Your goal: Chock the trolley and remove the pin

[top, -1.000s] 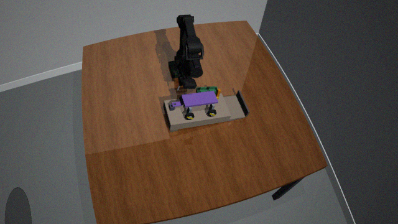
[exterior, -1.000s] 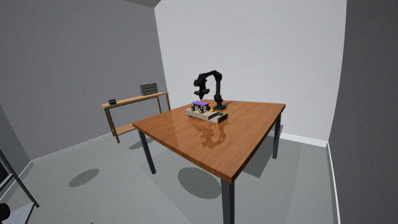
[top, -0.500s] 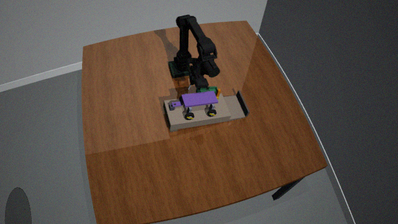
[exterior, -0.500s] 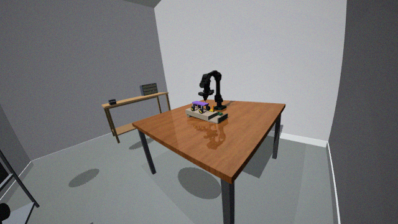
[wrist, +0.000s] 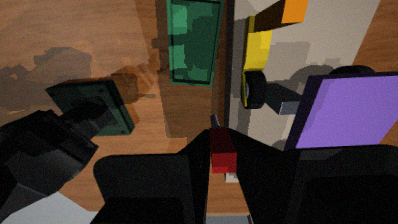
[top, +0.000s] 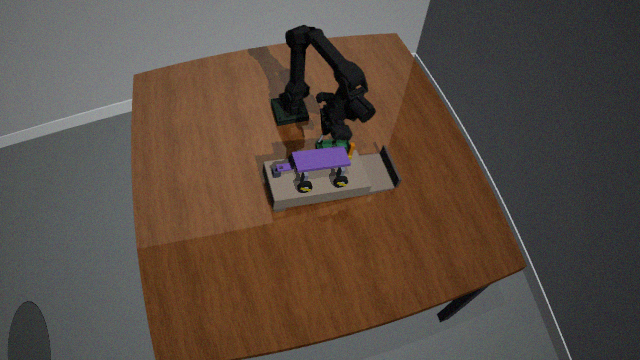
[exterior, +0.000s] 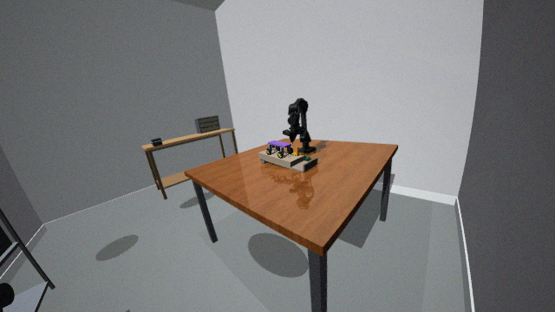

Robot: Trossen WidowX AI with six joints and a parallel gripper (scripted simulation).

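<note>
My gripper (top: 324,137) (wrist: 217,133) is shut on the red-headed stop pin (wrist: 223,160), whose grey shaft points away from the fingers. It holds the pin above the table beside the ramp (top: 283,194) (exterior: 277,160), short of the green tray (top: 325,145) (wrist: 172,65) in the wrist view. The trolley (top: 321,159) (exterior: 278,144) (wrist: 350,107) stands on the ramp, its tongue at the dark uphill bracket (top: 276,171). The yellow chock (wrist: 257,50), with its orange handle (top: 351,150) (exterior: 297,151) (wrist: 295,11), sits against the downhill side of a wheel (wrist: 255,90). Its rubber base is hard to see.
A dark end board (top: 391,166) (exterior: 310,164) stands at the ramp's low end. The arm's base (top: 290,111) (wrist: 120,107) is behind the tray. The trolley's purple deck stands up beside the gripper in the wrist view.
</note>
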